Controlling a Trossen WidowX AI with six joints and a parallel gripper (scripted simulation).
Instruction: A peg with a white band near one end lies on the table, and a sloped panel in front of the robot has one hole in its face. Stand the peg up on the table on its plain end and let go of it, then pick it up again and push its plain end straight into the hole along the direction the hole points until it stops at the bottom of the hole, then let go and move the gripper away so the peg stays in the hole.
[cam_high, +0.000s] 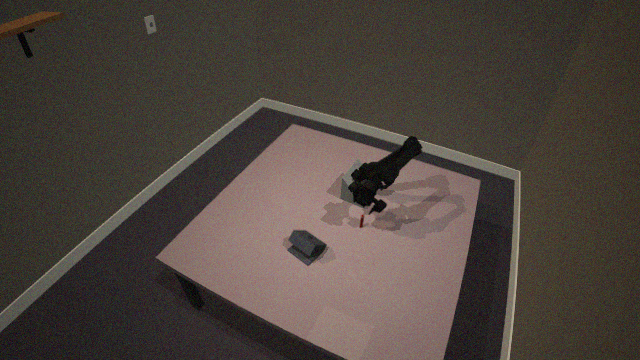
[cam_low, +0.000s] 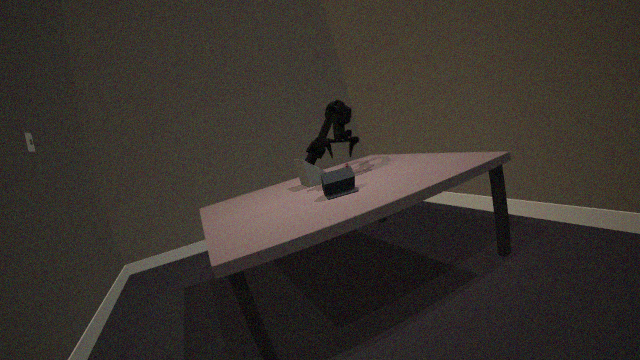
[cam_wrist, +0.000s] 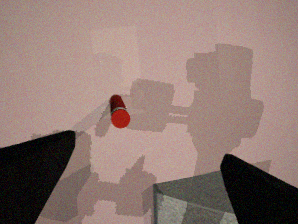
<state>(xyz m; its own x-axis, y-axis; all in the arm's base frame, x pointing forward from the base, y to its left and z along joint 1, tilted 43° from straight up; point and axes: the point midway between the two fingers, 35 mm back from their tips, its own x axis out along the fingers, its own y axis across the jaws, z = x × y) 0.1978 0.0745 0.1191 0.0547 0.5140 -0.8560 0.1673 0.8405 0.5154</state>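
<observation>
Dim brownish walls surround the pink worktop. On it the red peg stands upright, below and apart from the wide-open, empty fingers.

Open air separates the raised hand from the tabletop, where the upright peg and dark block stand as obstacles.
</observation>
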